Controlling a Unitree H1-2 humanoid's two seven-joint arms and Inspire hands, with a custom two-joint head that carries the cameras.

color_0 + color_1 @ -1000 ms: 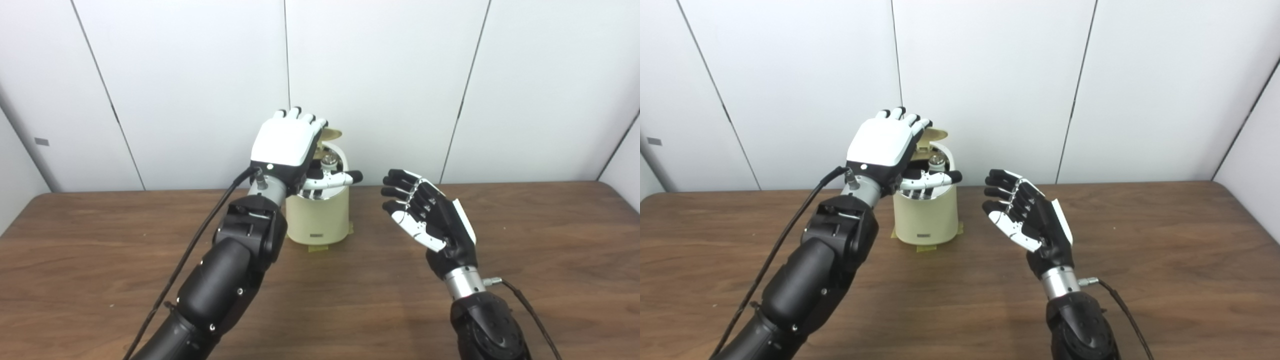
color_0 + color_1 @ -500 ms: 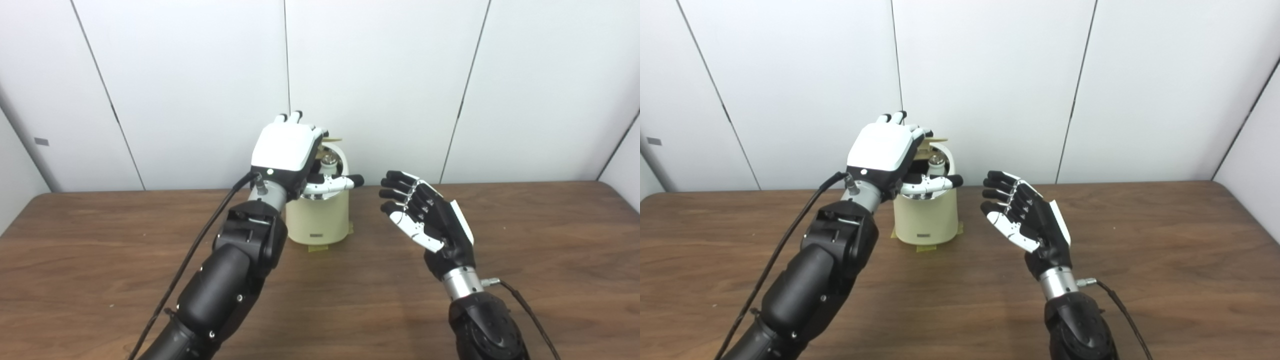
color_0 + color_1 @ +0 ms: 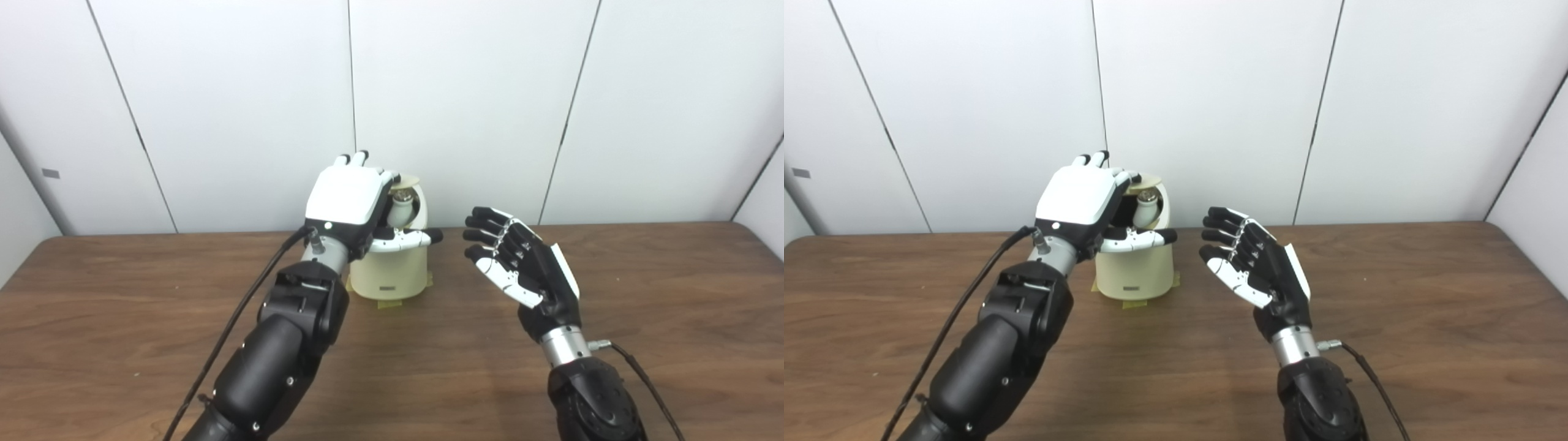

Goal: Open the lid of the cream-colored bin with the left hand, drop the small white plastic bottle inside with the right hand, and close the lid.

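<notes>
So the small white plastic bottle (image 3: 1145, 208) is already standing upright inside the cream-colored bin (image 3: 1134, 266). We're pushing down with our left hand (image 3: 1084, 199), fingers loosely spread and gripping nothing, on the half-raised lid (image 3: 1146, 180), so it's nearest for closing. Our right hand (image 3: 1252, 266) is waiting open and empty beside the bin.

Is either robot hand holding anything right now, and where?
Right robot hand: open, empty. Left robot hand is at the bin lid; it is open, empty.
</notes>
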